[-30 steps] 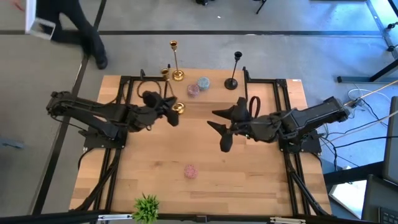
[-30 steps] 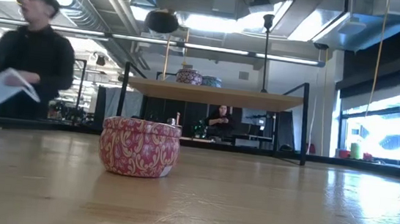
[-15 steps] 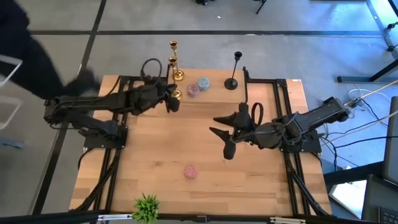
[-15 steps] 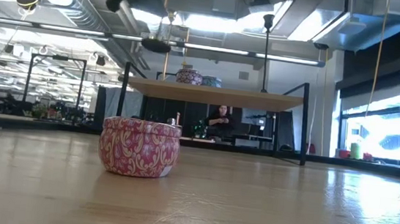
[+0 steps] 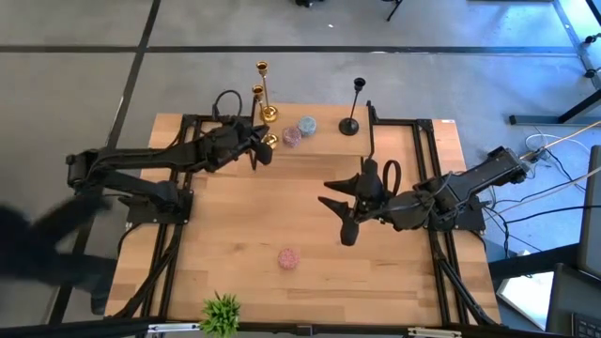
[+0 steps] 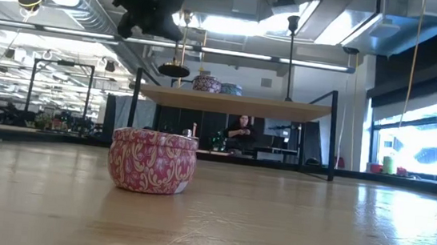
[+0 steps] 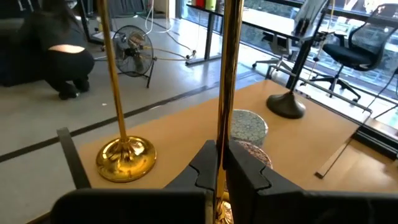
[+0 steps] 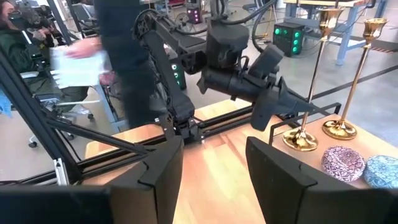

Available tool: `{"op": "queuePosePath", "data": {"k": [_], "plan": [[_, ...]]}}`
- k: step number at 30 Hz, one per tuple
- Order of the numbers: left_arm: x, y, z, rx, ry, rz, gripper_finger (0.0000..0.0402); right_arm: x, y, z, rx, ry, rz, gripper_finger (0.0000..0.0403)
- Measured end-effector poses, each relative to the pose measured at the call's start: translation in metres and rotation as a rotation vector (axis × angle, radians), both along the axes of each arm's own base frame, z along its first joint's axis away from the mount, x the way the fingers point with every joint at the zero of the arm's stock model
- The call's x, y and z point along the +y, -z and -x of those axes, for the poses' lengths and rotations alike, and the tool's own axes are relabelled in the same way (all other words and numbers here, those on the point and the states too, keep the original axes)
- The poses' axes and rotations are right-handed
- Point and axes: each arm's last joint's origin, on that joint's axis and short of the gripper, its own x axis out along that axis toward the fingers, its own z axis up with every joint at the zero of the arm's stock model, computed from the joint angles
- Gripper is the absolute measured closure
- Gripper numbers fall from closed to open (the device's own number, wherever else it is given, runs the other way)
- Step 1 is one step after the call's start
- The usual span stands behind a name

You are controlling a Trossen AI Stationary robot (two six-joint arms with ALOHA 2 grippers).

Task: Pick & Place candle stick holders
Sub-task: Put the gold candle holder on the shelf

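Observation:
My left gripper [image 5: 255, 148] is shut on a gold candle stick holder [image 5: 262, 117] over the raised shelf [image 5: 329, 143] at the table's far edge. It also shows in the low view [image 6: 180, 50]. A second gold holder [image 5: 266, 92] stands on its round base just beyond it. It also shows in the left wrist view [image 7: 118, 112]. The black holder [image 5: 353, 105] stands on its base farther right on the shelf. My right gripper [image 5: 340, 218] is open and empty over the middle of the table. My left gripper pinches the gold holder's thin stem [image 7: 219, 163] between its two fingers, low down, just above the round base. The fingers come level from the table's near left side and lie across the stem. The holder stands upright, its base [image 6: 174, 70] a little above the shelf.
A pink tin [image 5: 292, 136] and a blue tin [image 5: 307, 124] stand on the shelf between the gold and black holders. Another pink tin [image 5: 287, 258] sits near the table's front, by a small green plant [image 5: 222, 314]. A person [image 7: 56, 56] is on the floor beyond the table.
My left gripper has carried the gold holder from the table's middle left toward the far edge and lowered it over the shelf, next to the other gold holder; the holder stays upright. My right gripper has drifted slightly toward the near edge. A person has walked past at the left.

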Motion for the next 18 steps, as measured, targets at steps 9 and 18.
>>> {"op": "queuePosePath", "data": {"k": [9,18], "plan": [[0.006,0.002,0.002,0.041,-0.010,-0.019,0.0393,0.000,0.000,0.000,0.001,-0.001,0.003,0.0226],[0.015,0.006,0.005,0.055,-0.021,-0.019,0.0393,0.000,0.000,0.000,0.004,-0.008,0.002,0.0226]]}}
